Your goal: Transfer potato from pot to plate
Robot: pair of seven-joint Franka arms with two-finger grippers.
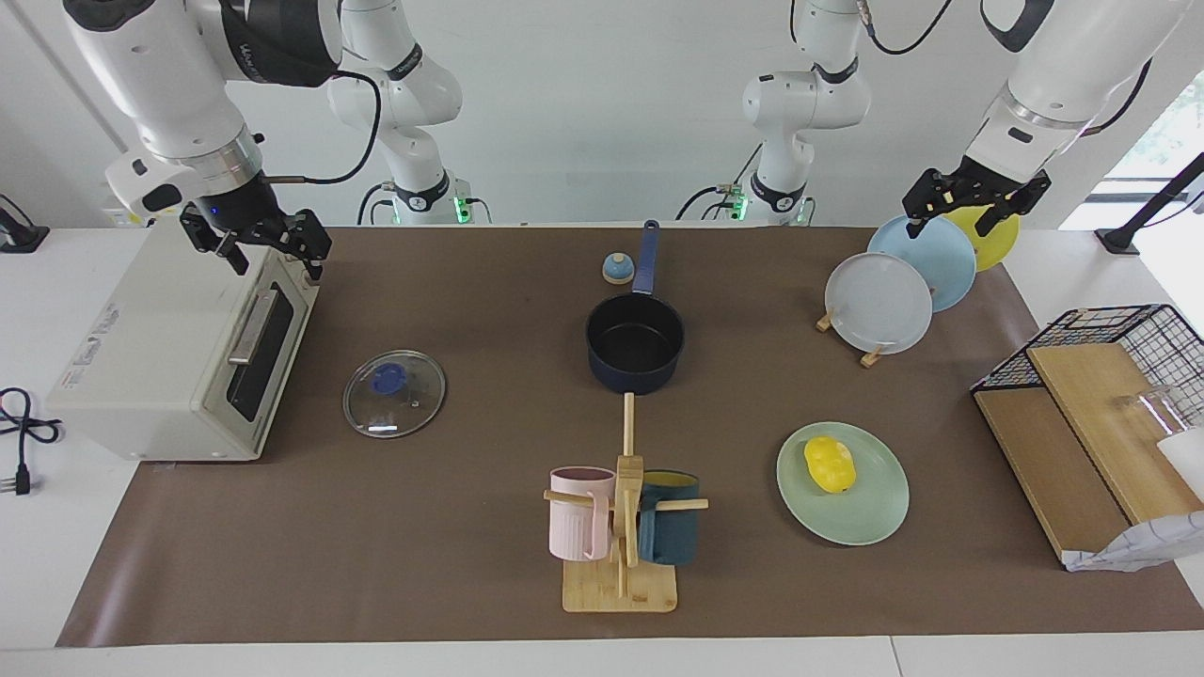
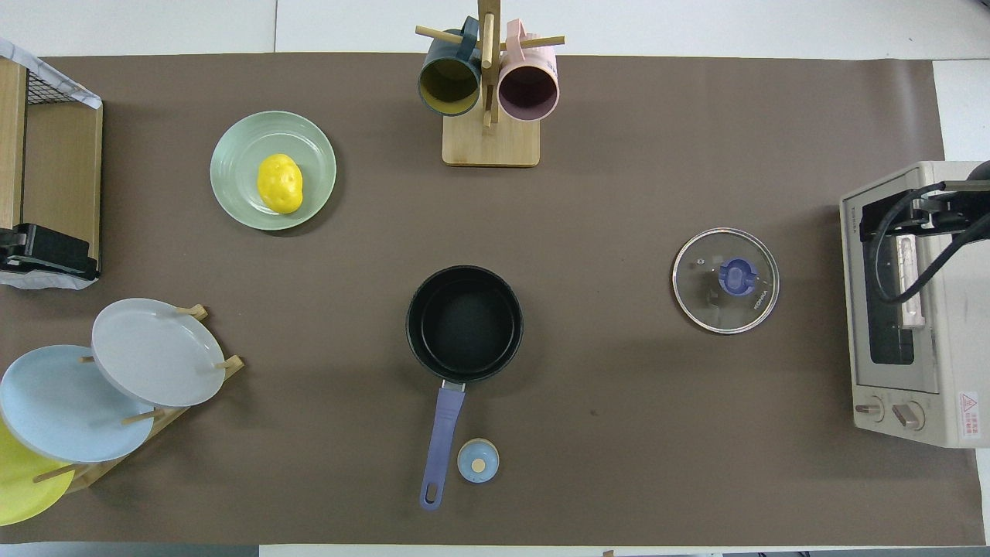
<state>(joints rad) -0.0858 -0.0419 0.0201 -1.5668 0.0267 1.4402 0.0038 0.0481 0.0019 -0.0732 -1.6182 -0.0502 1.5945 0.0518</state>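
The yellow potato [image 1: 829, 464] [image 2: 280, 182] lies on the mint-green plate [image 1: 879, 517] [image 2: 232, 158], toward the left arm's end of the table. The navy pot [image 1: 635, 340] [image 2: 464, 321] stands at mid-table with its black inside bare and its handle pointing toward the robots. My left gripper [image 1: 950, 226] is open and empty, raised over the plate rack, and is at the very edge of the overhead view. My right gripper [image 1: 276, 263] [image 2: 928, 216] is open and empty, raised over the toaster oven.
A glass lid [image 1: 394, 393] lies beside the toaster oven [image 1: 160, 357]. A mug rack [image 1: 621, 527] stands farther from the robots than the pot. The plate rack [image 1: 879, 303] holds three plates. There is also a wire basket with boards [image 1: 1101, 414] and a small blue knob [image 1: 617, 269].
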